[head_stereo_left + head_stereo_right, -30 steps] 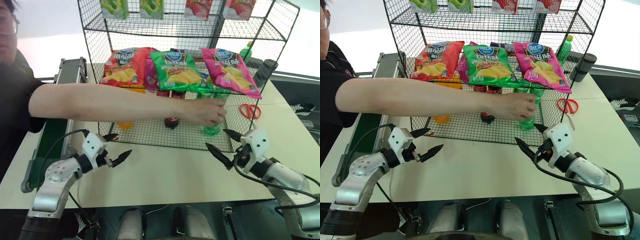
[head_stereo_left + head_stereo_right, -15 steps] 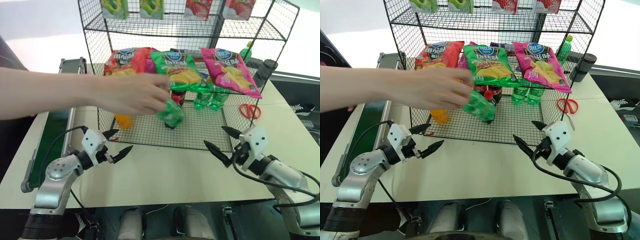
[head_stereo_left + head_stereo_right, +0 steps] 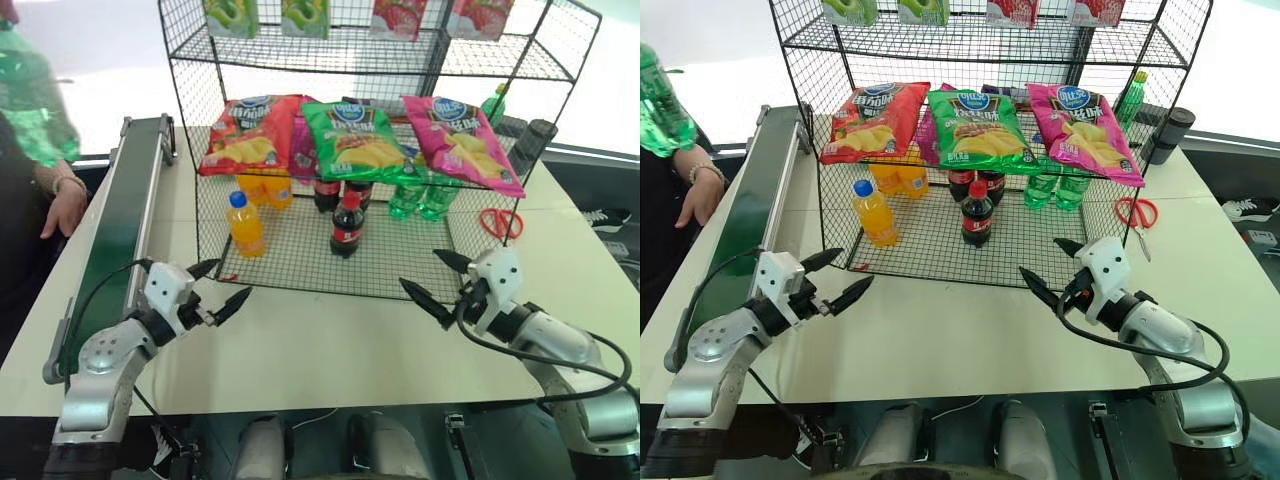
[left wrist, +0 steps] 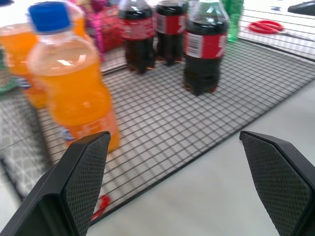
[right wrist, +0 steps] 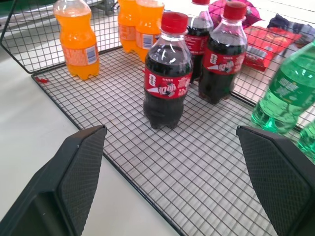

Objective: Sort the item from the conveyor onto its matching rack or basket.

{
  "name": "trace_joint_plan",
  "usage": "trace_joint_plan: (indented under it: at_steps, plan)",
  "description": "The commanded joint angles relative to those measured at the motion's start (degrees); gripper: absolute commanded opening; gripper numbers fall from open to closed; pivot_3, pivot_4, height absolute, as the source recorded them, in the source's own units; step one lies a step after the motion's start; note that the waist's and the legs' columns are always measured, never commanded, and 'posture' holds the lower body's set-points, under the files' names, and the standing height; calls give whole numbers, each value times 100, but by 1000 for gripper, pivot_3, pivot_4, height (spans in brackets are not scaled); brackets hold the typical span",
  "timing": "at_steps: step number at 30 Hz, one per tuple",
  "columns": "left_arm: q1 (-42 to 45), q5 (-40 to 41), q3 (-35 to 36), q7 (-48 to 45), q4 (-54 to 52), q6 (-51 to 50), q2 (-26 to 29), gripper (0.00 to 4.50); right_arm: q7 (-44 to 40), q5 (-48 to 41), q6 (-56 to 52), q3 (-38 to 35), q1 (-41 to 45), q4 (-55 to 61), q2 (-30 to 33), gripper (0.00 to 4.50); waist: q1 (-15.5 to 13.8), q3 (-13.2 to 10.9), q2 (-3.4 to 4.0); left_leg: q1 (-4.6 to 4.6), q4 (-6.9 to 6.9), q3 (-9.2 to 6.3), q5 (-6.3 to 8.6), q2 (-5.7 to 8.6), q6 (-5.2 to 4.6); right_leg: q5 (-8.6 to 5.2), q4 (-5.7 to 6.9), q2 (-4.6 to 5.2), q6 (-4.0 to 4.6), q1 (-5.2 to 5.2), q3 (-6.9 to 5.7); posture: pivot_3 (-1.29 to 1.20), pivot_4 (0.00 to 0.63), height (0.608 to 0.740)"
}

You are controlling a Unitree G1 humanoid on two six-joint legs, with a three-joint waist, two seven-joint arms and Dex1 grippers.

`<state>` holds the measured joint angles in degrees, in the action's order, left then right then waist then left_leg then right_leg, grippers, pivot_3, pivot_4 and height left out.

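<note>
Over by the far left edge, the green bottle sits in a person's hand above the conveyor, so keep left gripper and right gripper spread empty and wait for it to land.

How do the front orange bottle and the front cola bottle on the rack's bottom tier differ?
The front orange bottle has a blue cap and bright orange drink; the front cola bottle has a red cap, a red label and dark drink. The orange bottle stands nearer the conveyor; the cola bottle stands mid-tier. Both stand upright on the black wire rack, apart from the rows behind.
</note>
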<state>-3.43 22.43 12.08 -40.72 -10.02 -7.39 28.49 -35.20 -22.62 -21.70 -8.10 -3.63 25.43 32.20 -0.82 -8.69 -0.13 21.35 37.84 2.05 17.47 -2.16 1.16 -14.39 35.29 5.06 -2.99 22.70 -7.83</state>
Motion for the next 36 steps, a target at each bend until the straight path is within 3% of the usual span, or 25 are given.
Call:
trace_joint_plan:
  at_steps: [1, 8, 12, 22, 36]
  plan:
    - [78, 372, 622, 495, -336, -196, -45, 4500, -88, 30, 264, 68, 117, -38, -83, 4391, 3, 0, 0, 0, 0, 0, 0, 0, 0, 0, 0, 0, 0, 0, 0, 0, 150, 735]
    - [59, 625, 1529, 1452, -424, -485, -163, 4500, -246, 76, 473, 436, 215, -86, -239, 4391, 7, 0, -1, -2, 0, 0, 0, -1, 0, 0, 2, -2, 0, -1, 0, 0, 150, 735]
    - [106, 319, 1853, 2167, -129, -334, -345, 4500, -239, 161, 504, 801, 282, -21, -407, 4391, 3, 5, -11, -3, 3, -1, 0, -1, 0, 1, 2, -1, -1, -4, -1, 0, 150, 735]
    - [99, 169, 1976, 2813, 36, -286, -701, 4500, -187, 363, 424, 1595, 185, 430, -670, 4391, 4, 13, -26, -2, 4, -2, 0, 0, 0, 1, 2, 1, 0, -3, -3, 0, 150, 735]
    - [295, -20, 1971, 3057, 814, 85, -714, 4500, -194, 432, 582, 1703, 198, 214, -775, 4391, 6, 20, -37, -1, 4, -2, 0, 0, 0, 1, 2, 2, 1, -2, -8, 0, 150, 735]
